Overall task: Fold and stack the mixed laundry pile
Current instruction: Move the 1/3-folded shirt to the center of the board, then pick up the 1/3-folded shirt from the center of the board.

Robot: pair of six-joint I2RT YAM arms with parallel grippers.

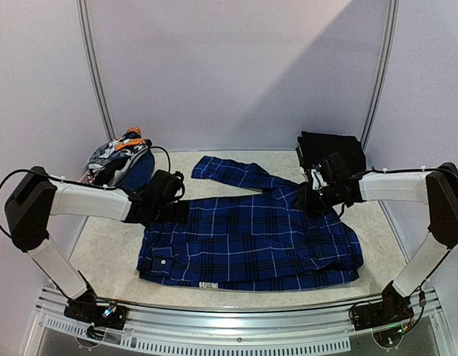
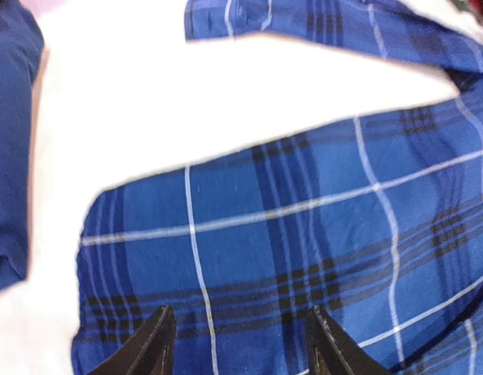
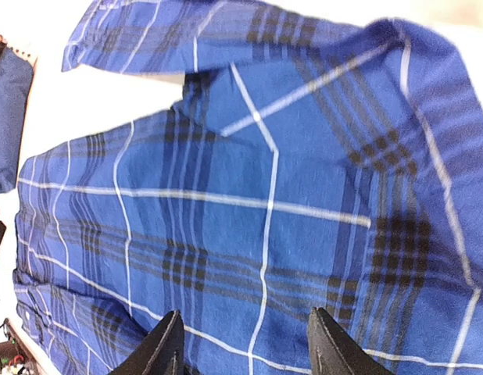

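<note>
Top external view: the plaid shirt [image 1: 251, 241] lies spread flat in the middle of the desk [image 1: 107, 252], blue with white and black lines, one sleeve angled toward the back; folded black trousers [image 1: 334, 147] sit back right; a patterned heap [image 1: 116, 157] sits back left; the left fingers [image 2: 159, 342] stand apart over the shirt's left edge; the right fingers [image 3: 168, 344] stand apart over its right part, holding nothing.

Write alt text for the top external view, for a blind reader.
A blue plaid shirt lies spread on a pale table, with the left gripper over its far left corner and the right gripper over its far right side. A black garment sits far right; a patterned pile far left.
</note>
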